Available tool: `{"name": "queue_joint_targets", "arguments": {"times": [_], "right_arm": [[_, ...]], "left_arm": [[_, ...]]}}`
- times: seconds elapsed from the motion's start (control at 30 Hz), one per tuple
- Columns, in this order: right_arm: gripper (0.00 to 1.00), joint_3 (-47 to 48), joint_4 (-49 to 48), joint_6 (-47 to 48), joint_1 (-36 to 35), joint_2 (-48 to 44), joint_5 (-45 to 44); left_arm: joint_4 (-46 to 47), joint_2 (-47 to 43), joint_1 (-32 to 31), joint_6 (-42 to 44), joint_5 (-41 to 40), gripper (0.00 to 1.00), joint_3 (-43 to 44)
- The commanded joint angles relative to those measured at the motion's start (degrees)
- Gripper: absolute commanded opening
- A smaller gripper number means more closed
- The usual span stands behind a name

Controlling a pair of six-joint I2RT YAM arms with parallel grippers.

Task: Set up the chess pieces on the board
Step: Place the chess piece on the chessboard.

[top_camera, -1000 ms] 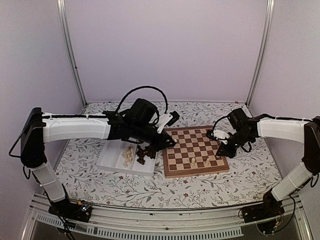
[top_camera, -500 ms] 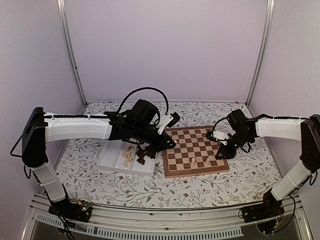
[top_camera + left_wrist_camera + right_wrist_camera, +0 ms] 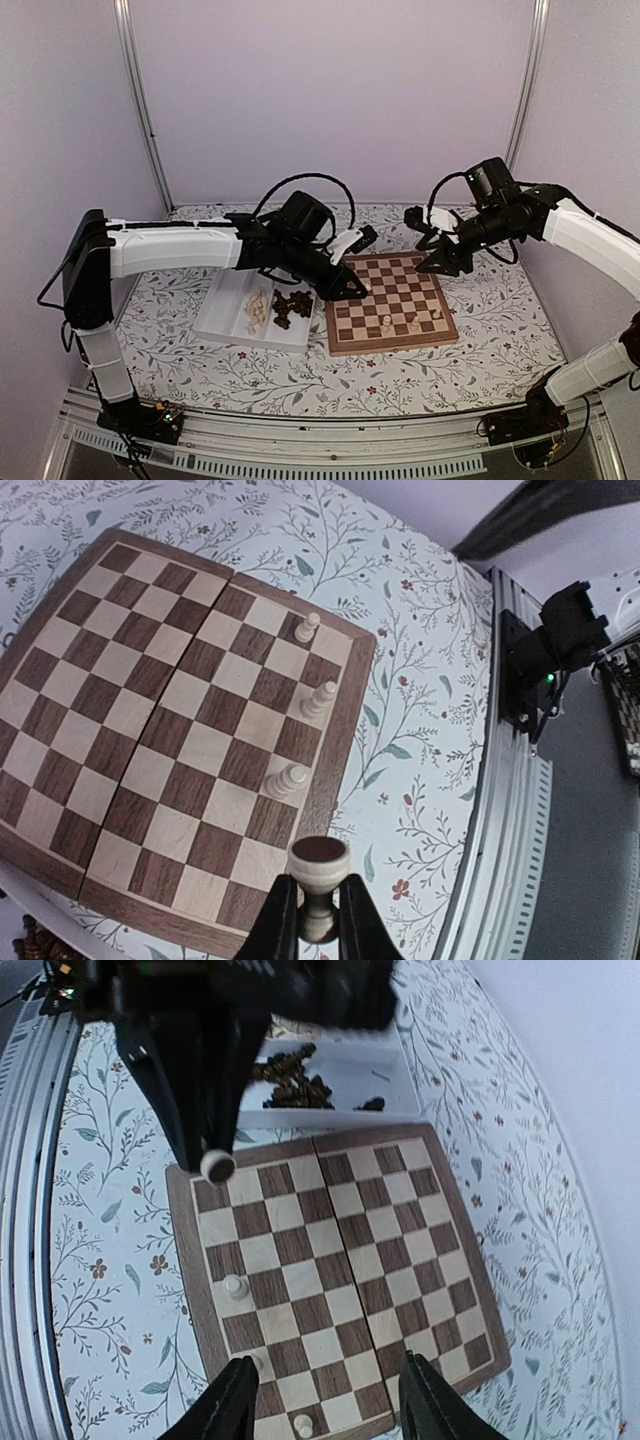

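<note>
Floral cloth covers the table; the chessboard (image 3: pixel 400 280) lies right of centre, with three cream pieces (image 3: pixel 320 698) along its near edge. The left gripper (image 3: pixel 318 910) pinches a fourth cream piece (image 3: pixel 320 865) over that row and should next hand it to the right gripper. The right gripper (image 3: pixel 330 1405) hangs partly open and empty.

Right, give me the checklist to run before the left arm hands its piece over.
1. Left jaws shut on the pale cream carved chess piece: ok.
2. Held piece near the corner of the flat checkered wooden chessboard: ok.
3. Free squares in the edge row beside the three standing cream pieces: ok.
4. Those three upright: ok.
5. Right jaws open, empty, above the board: ok.
6. Which square lies directly under the held piece: cannot tell.
</note>
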State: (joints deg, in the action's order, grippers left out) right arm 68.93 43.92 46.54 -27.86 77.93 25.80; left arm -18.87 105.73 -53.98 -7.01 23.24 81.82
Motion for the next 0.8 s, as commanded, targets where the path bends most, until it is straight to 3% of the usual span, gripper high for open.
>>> {"name": "queue_joint_targets", "arguments": {"times": [0.0,0.27,0.57,0.77], "right_arm": [[0.50,5.88,5.57,9.71,-6.31,2.25,0.17],[0.50,9.36,7.03,14.75,-18.71,7.37,-12.60],[0.49,8.01,4.22,14.82,-25.24,10.75,-19.64],[0.30,7.80,3.98,15.14,-27.13,12.32,-21.42]], "left_arm": [[-6.18,3.24,-0.11,1.40,7.86,0.00,5.13],[-9.20,5.93,0.97,0.70,16.57,0.00,9.00],[-9.73,7.09,1.06,0.49,19.56,0.00,9.67],[-9.55,7.25,1.26,0.22,19.95,0.00,10.02]]}}
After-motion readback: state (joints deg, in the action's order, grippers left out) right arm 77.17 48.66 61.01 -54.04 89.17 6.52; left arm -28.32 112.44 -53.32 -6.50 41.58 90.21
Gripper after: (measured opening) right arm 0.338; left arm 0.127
